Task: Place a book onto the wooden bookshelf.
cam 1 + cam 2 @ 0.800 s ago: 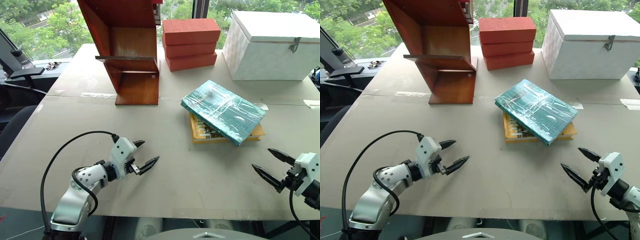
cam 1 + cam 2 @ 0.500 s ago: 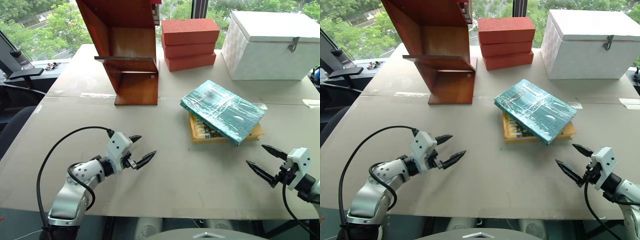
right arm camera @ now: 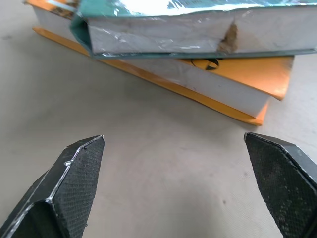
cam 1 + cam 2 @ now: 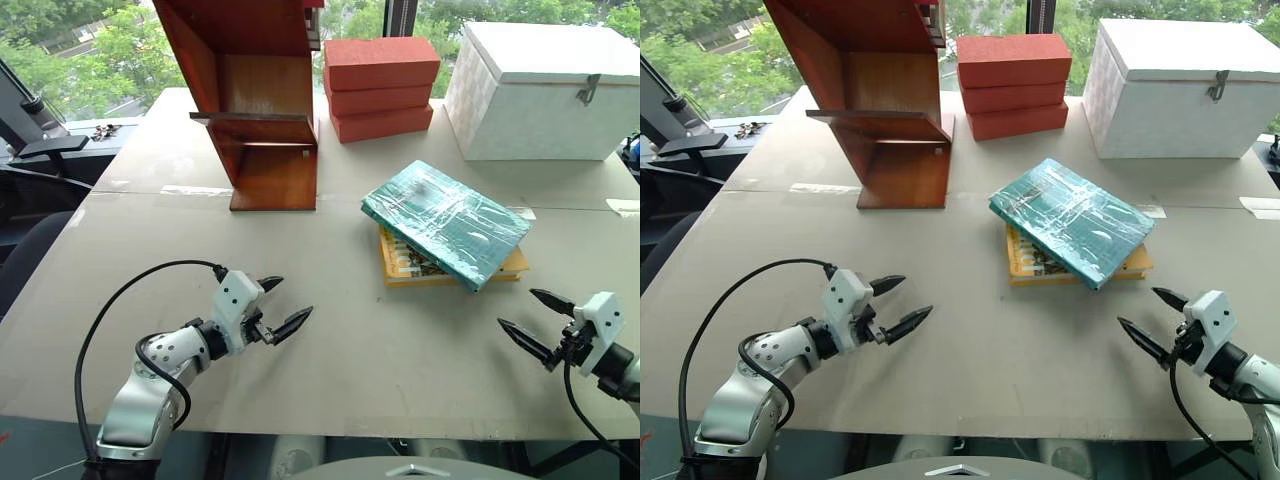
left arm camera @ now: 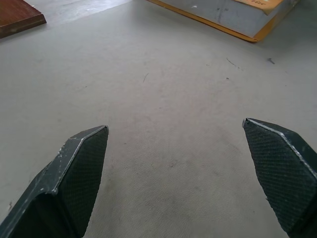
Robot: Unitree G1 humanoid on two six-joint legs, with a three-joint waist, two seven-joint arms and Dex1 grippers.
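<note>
Both my left gripper (image 4: pixel 279 306) and right gripper (image 4: pixel 535 321) are hovering spread wide and empty, flanking the teal-green book (image 4: pixel 446 222).

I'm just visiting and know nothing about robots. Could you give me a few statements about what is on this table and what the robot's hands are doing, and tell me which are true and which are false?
1. The teal book lies on top of a yellow-orange book. True.
2. The left end effector is gripping the teal book. False: it is open and empty above the bare table, well apart from the books.
3. The wooden bookshelf already holds the teal book. False: the book is on the table, to the right of the shelf.
4. Three red bricks are stacked between the bookshelf and a white box. True.
5. The right end effector is open and holds nothing. True.
</note>
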